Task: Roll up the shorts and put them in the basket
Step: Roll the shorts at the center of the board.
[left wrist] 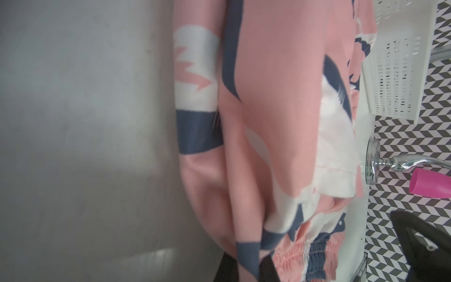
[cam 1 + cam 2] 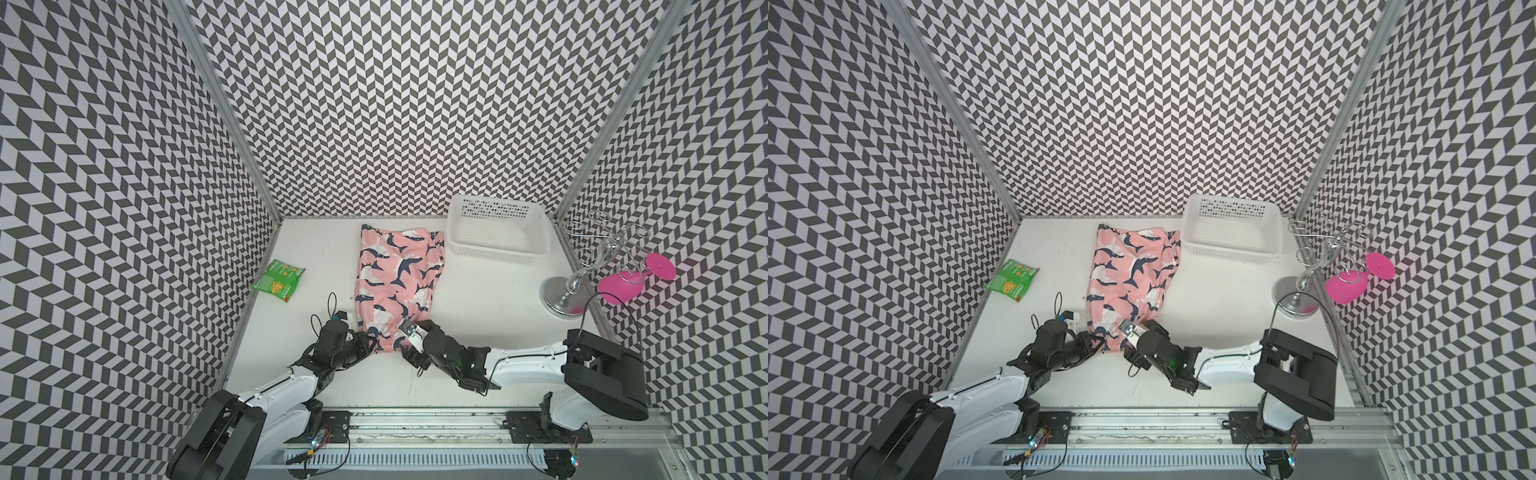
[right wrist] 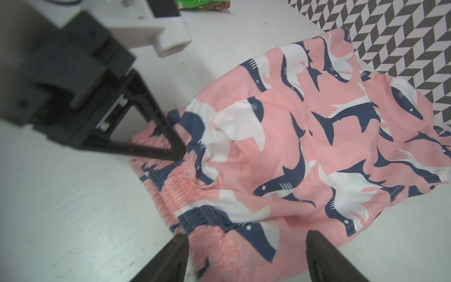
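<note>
The shorts (image 2: 395,282) are lying on the counter (image 2: 478,316), waistband (image 3: 170,185) near, with the left end effector (image 3: 179,153) pinching its left corner; the right end effector (image 3: 246,241), hovering jaws apart, should be gripping the right corner equally deep.

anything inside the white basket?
Nothing seen inside the basket: in both top views only its bare mesh floor shows. Its near wall hides a strip of that floor.

Lab test cell: chevron-patterned walls (image 2: 415,104)
</note>
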### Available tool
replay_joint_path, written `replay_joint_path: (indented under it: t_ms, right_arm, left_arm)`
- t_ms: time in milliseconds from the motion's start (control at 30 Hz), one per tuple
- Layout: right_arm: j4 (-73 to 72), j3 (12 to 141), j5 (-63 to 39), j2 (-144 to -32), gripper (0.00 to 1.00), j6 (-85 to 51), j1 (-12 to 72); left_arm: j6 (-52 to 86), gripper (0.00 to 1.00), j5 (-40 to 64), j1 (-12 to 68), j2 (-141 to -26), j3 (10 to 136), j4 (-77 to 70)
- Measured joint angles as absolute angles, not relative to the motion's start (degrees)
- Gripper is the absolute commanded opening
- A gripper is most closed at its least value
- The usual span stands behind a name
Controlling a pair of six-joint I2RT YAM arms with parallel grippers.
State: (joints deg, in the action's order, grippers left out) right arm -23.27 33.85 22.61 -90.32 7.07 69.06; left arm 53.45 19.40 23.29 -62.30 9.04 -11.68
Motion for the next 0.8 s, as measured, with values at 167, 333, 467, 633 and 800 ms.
replay_joint_path:
  t_ms: [167,333,467,633,800]
  right_arm:
    - [-25.69,31.59,28.05,-93.21,0.84,14.22,73.67]
    - [-29.41,30.04,33.54,-94.89,0.91,20.49,75.75]
    - [-32.71,30.55,37.28,-98.7,0.93,25.17,75.85]
    - [-40.66,34.22,41.3,-105.84,0.92,31.24,75.44]
    - [-49.74,37.23,43.27,-111.74,0.84,37.36,73.95]
  left_arm:
    - [53.12,0.0,22.74,21.96,-63.61,14.06,-7.33]
    - [51.92,0.0,25.15,20.03,-62.28,16.84,-3.88]
    - [51.44,0.0,26.55,19.44,-62.24,17.56,-2.42]
    - [50.92,0.0,27.86,18.92,-62.24,17.91,-1.63]
    - [50.96,0.0,29.15,18.24,-62.33,17.91,-1.65]
